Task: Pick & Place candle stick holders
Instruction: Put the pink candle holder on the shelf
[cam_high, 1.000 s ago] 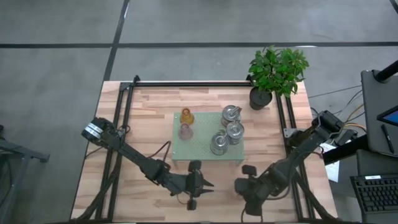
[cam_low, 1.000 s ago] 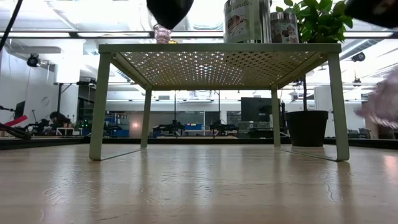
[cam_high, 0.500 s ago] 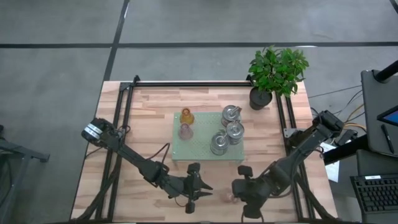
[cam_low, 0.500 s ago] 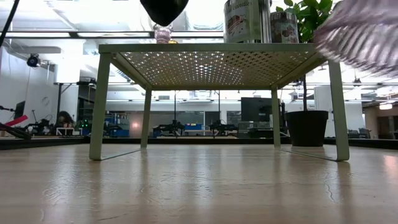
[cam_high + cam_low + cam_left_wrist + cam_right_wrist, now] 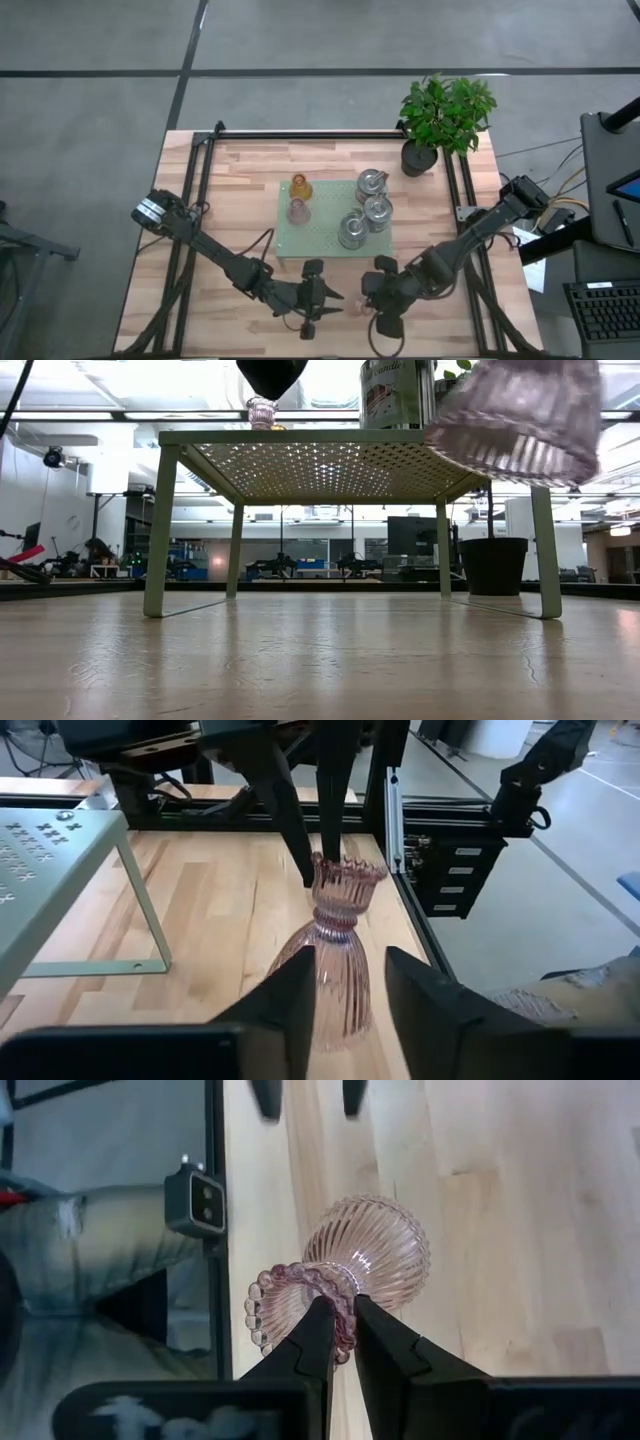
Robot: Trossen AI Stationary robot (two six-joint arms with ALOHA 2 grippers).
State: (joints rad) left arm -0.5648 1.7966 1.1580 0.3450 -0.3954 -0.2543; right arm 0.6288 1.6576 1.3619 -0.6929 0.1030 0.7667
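Note:
A pale pink ribbed candle stick holder [image 5: 335,955] hangs above the wood near the table's front edge, with my right gripper [image 5: 342,1305] shut on its rim. My left gripper [image 5: 350,965] is open, level, with its fingers pointing at the holder's lower bell; I see a gap between them and it. In the high view the two grippers [image 5: 335,298] [image 5: 368,300] face each other in front of the green tray [image 5: 300,245]. On the tray stand an amber holder [image 5: 300,186], another pink one [image 5: 298,210] and three silvery tins [image 5: 372,205]. My right gripper pinches the pink holder's beaded top rim [image 5: 300,1285] between its two fingers; one finger [image 5: 330,820] seems to reach inside the mouth and the other [image 5: 300,845] stays outside. The fingers slant down from above. The holder hangs below them, tilted, its foot [image 5: 520,420] clear of the table.
A potted green plant [image 5: 445,110] stands at the far right corner. The green tray rests on four thin legs [image 5: 160,530] with free room beneath. Bare wood lies left of the tray [image 5: 235,220]. Black frame rails [image 5: 195,200] run along both table sides.
My right gripper has gone toward the table's left, toward my left gripper, and a little up, carrying the pink holder. The holder has come in from the right and now hangs just in front of my left gripper's fingers.

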